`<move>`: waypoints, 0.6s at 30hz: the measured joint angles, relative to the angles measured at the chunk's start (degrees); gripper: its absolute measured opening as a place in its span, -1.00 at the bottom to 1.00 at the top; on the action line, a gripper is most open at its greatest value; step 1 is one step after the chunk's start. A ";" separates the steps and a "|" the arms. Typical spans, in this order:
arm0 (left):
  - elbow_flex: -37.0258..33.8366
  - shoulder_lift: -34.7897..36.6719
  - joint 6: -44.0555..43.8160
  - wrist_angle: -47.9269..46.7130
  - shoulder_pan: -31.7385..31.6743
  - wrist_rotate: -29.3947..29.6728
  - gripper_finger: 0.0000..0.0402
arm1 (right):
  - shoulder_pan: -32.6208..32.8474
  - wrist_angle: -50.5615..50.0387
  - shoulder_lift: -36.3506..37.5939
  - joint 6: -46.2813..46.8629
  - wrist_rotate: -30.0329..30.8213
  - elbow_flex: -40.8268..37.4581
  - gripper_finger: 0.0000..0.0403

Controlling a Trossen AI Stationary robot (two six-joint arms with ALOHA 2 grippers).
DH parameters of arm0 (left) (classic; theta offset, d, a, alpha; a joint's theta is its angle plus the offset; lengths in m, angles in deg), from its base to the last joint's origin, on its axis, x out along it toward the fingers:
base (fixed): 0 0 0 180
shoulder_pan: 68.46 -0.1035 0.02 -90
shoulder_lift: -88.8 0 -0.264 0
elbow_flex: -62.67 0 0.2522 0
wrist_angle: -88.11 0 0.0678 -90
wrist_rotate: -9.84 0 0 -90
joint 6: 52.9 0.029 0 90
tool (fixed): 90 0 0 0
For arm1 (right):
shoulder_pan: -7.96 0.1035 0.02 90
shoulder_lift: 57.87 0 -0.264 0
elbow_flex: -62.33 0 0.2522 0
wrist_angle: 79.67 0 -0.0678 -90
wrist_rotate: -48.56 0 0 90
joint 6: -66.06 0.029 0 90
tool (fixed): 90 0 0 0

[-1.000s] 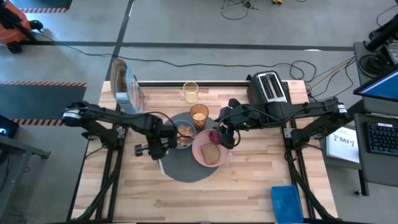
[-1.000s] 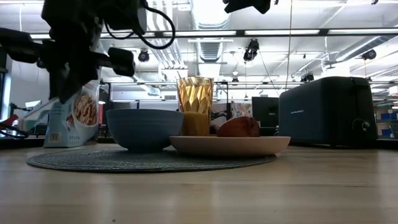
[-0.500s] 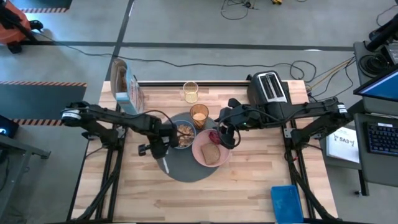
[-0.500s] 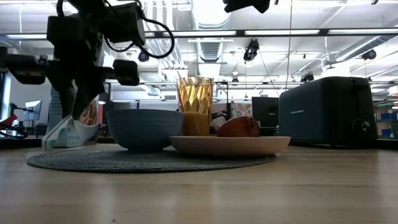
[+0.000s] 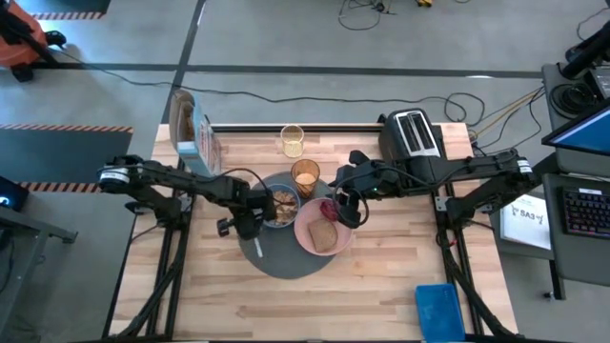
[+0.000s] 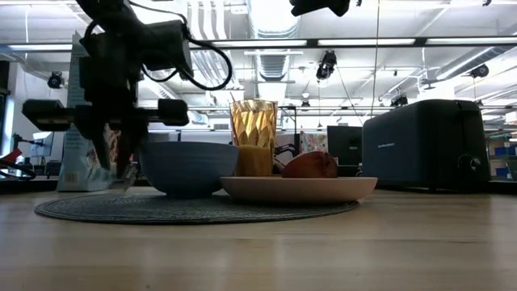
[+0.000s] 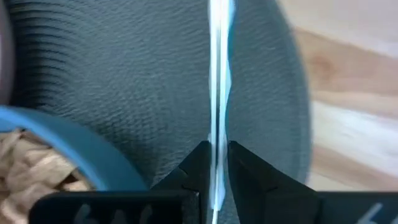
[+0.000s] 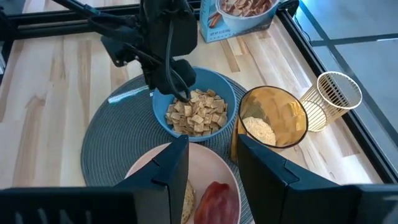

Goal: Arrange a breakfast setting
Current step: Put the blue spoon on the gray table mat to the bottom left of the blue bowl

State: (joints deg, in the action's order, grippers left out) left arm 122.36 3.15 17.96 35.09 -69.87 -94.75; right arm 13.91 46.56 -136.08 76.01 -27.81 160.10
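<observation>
1. Wooden table (image 5: 381, 286) under two dark arms, with concrete floor and cables beyond it.
2. Near the table's middle: round grey mat (image 5: 286, 259), the landmark for all below.
3. On the mat's far left part: blue bowl (image 5: 282, 203) full of cereal squares.
4. At the mat's far edge: amber tumbler (image 5: 305, 176), just beside the bowl.
5. Overlapping the mat's right side: pink plate (image 5: 322, 229), carrying toast (image 5: 325, 236) and a red piece (image 5: 328, 209).
6. Over the mat's left part, just beside the bowl: left gripper (image 5: 250, 227), fingers just opening around a light-blue spoon (image 7: 219, 74) that lies along the weave.
7. Above the plate's far edge, right of the mat's centre: right gripper (image 5: 349, 211), fingers spread apart and holding nothing.
8. Beyond the mat: toaster (image 5: 412, 134) far right, cereal box (image 5: 193, 133) far left, clear glass (image 5: 292, 141) between them.
</observation>
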 joint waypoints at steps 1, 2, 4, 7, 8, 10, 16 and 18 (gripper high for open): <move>-0.25 -0.02 -0.15 0.82 0.00 0.72 -0.82 | 0.00 0.00 0.00 0.00 0.00 0.00 -0.39; -0.49 0.00 -0.50 1.51 -0.04 1.71 -0.82 | 0.00 0.00 0.00 0.00 0.00 0.00 -0.38; -0.72 0.00 -0.85 2.49 -0.22 3.20 -0.82 | 0.00 0.00 0.00 0.07 -0.02 0.00 -0.37; -0.74 0.00 -1.24 2.32 -0.95 3.50 -0.82 | 0.00 0.00 0.00 0.07 -0.02 0.00 -0.35; -0.74 0.01 -1.72 2.26 -1.20 3.57 -0.82 | 0.00 0.00 0.00 0.07 -0.04 0.00 -0.35; -0.74 0.13 -3.85 2.19 -1.53 3.59 -0.82 | 0.00 0.00 0.00 0.09 -0.04 0.00 -0.34; -0.74 0.29 -8.78 1.09 -1.64 3.64 -0.81 | 0.00 0.00 0.00 0.09 -0.04 0.00 -0.37; -0.77 0.29 -8.84 0.10 -1.62 3.63 -0.80 | 0.00 0.00 0.00 0.09 -0.04 0.00 -0.38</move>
State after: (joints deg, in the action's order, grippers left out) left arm 121.59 3.44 9.12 35.19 -71.49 -91.12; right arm 13.91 46.56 -136.08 76.10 -27.85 160.10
